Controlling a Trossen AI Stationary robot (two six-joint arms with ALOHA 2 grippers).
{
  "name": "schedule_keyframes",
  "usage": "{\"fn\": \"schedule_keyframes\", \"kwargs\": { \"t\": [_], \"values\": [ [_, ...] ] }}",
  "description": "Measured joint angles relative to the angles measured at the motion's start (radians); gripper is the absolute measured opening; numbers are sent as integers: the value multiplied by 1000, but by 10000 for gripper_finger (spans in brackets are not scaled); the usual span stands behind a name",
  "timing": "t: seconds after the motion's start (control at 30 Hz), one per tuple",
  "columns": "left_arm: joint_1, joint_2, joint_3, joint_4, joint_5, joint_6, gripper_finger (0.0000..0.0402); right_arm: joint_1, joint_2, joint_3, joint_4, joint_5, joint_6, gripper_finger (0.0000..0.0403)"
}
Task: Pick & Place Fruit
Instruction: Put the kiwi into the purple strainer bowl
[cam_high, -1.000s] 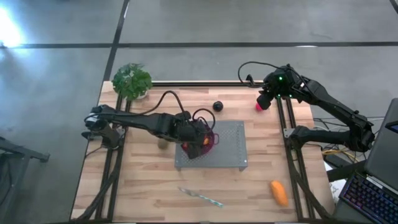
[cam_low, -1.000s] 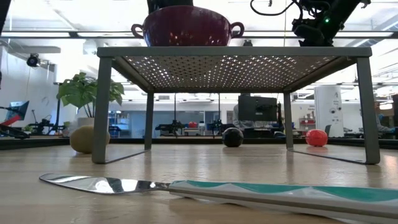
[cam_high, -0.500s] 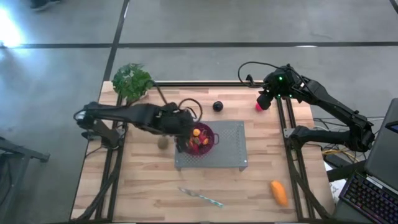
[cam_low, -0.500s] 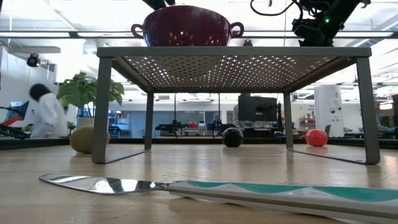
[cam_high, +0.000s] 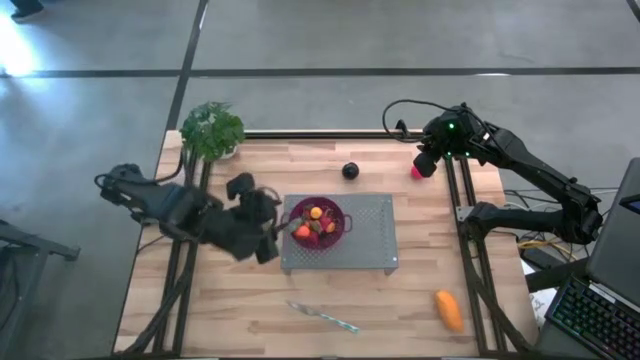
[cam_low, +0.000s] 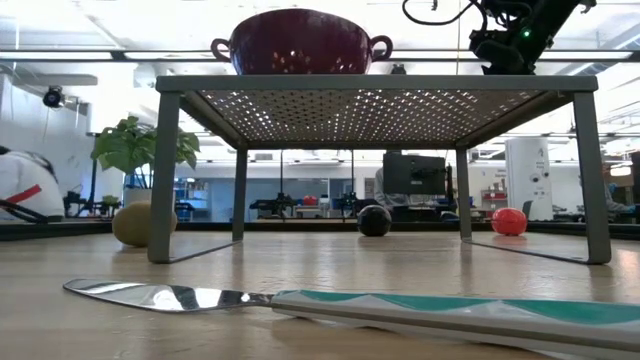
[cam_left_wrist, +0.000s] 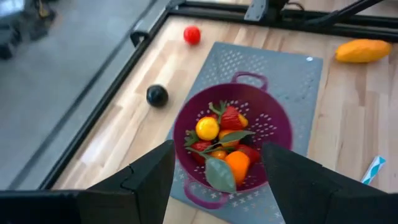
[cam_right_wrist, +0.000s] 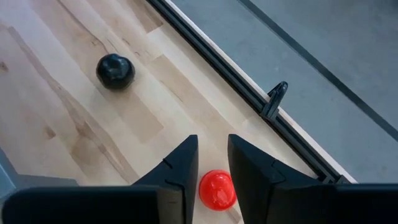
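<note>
A maroon colander (cam_high: 318, 222) holding strawberries and small orange and yellow pieces (cam_left_wrist: 219, 140) stands on a grey perforated rack (cam_high: 370, 245). My left gripper (cam_high: 268, 238) hovers open and empty left of the rack, looking down on the colander (cam_left_wrist: 273, 124). An olive kiwi (cam_low: 133, 223) lies on the table by the rack's left leg. A dark plum (cam_high: 350, 170) and a pink-red ball (cam_high: 414, 172) rest at the far side. My right gripper (cam_right_wrist: 212, 155) hangs high above the ball (cam_right_wrist: 217, 190), its fingers a narrow gap apart. An oblong orange fruit (cam_high: 449, 310) lies near right.
A slim knife (cam_high: 323, 317) with a teal handle lies near the front edge. A leafy green plant (cam_high: 212, 130) stands at the far left corner. Black frame rails (cam_high: 468, 230) run along both table sides. Bare wood shows in front of the rack.
My left gripper has drawn back from over the colander toward the table's left edge and risen, uncovering the fruit in the colander. The colander and the loose fruits have stayed put. A person has passed through the room behind the table.
</note>
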Motion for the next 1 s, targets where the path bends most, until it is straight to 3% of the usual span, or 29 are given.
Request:
{"fn": "schedule_keyframes", "kwargs": {
  "t": [0.17, 0.33, 0.47, 0.77, 1.0],
  "values": [
    [-91, -12, -50, 27, -100, -36, 245, 0, 0, 0, 0, 0, 0, 67],
    [-155, -47, -186, 154, -139, -24, 245, 0, 0, 0, 1, 0, -1, 54],
    [-184, -101, -347, 385, -114, 63, 245, 0, 0, 0, 2, 1, -5, 48],
    [-197, -322, -803, 1065, 61, 346, 245, 0, 0, 0, 6, 2, -20, 65],
    [-197, -524, -1040, 1269, 74, 392, 245, 0, 0, 0, 7, 2, -32, 88]
  ]
}}
